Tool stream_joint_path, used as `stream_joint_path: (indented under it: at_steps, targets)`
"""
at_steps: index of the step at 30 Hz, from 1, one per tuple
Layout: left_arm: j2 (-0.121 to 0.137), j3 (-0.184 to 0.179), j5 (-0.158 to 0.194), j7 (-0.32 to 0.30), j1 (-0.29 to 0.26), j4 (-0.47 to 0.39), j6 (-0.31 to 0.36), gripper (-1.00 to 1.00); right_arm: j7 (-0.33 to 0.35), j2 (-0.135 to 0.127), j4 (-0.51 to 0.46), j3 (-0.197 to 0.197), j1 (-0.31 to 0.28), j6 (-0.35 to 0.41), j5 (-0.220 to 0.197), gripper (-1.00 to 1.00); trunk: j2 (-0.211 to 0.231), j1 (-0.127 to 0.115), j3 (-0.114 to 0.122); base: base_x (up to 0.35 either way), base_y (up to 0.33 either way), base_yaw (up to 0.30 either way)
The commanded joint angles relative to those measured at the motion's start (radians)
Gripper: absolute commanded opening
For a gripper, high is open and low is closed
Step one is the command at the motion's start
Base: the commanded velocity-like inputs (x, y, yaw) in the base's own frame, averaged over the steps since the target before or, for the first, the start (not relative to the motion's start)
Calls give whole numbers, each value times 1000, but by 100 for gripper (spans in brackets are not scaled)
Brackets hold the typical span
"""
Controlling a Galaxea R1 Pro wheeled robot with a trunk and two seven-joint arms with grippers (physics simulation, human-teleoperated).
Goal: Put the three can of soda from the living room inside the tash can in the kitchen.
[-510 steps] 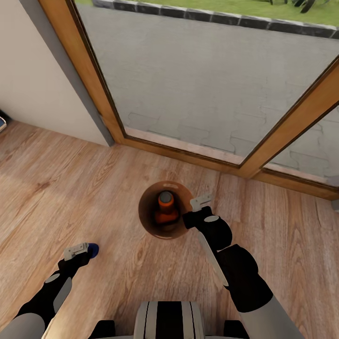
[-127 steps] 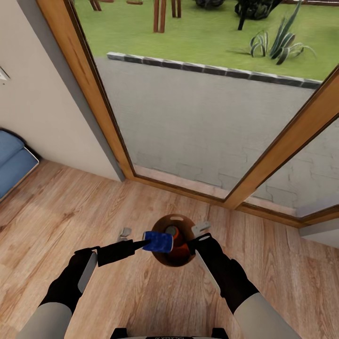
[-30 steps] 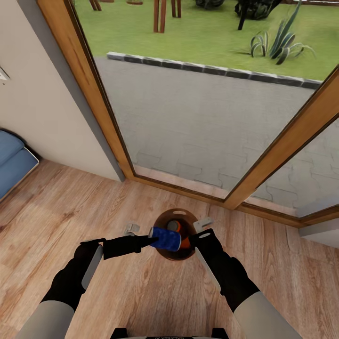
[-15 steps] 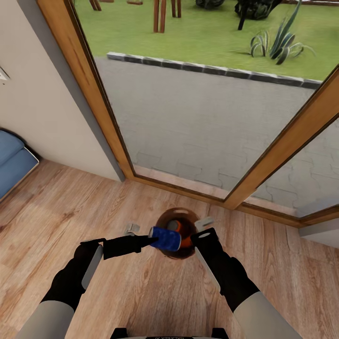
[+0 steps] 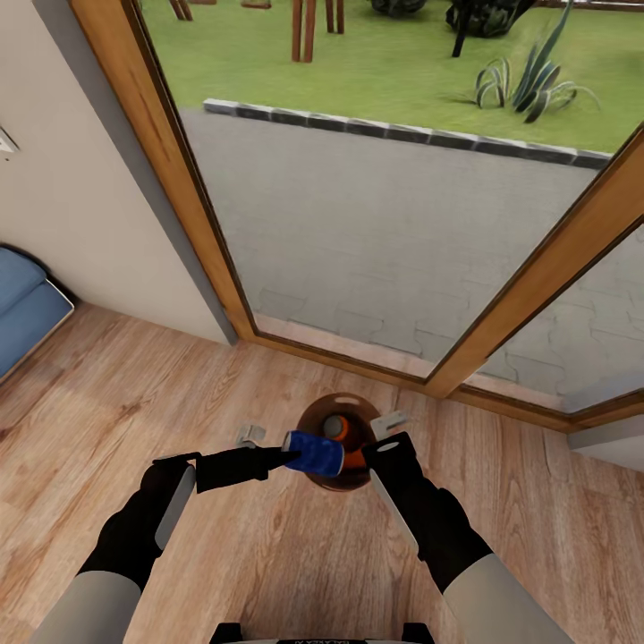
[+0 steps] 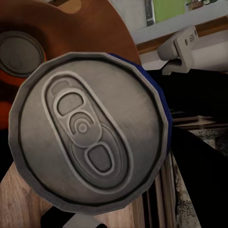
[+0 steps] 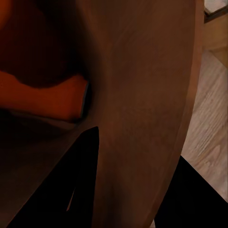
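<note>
- Wood floor (image 5: 98, 420): light planks across the lower half of the frame.
- Glass doors (image 5: 376, 233): wood-framed, filling the upper middle and right.
- Wall (image 5: 63, 215): pale, at the upper left, beside the door frame.
- Blue cushion (image 5: 22, 309): at the left edge, against the wall.
- Paving (image 5: 358, 206): grey, behind the glass.
- Lawn (image 5: 394, 72): along the top, beyond a stone kerb (image 5: 394, 132).
- Spiky plant (image 5: 528, 85): upper right, on the lawn.

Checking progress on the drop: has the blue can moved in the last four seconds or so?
No. The blue can has stayed in place over the bin's opening, judged against the door frame.
</note>
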Motion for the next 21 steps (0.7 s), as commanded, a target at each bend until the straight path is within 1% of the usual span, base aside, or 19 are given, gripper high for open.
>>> stream_joint_path:
  at_steps: [1, 9, 12, 14, 16, 17, 21]
  targets:
    - [0, 0, 0, 0, 0, 0, 0, -100, 0, 0, 0, 0, 0, 0, 3, -100, 0, 0, 0, 0, 0, 0]
    - [0, -1, -1, 1, 0, 0, 0, -100, -2, 2, -2, 1, 0, 0, 3, -100, 0, 0, 0, 0, 0, 0]
    - [0, -1, 0, 15, 0, 0, 0, -100, -2, 2, -2, 0, 0, 0, 3, -100, 0, 0, 0, 0, 0, 0]
    - [0, -1, 0, 46, 0, -1, 0, -100, -2, 2, -2, 0, 0, 0, 3, -100, 0, 0, 0, 0, 0, 0]
    - [0, -2, 0, 55, 0, -1, 1, -100, -2, 2, -2, 0, 0, 0, 3, -100, 0, 0, 0, 0, 0, 0]
    - [0, -2, 0, 57, 0, -1, 1, 100, -2, 2, -2, 0, 0, 0, 3, -100, 0, 0, 0, 0, 0, 0]
    - [-1, -2, 0, 63, 0, -1, 1, 100, -2, 2, -2, 0, 0, 0, 3, -100, 0, 0, 0, 0, 0, 0]
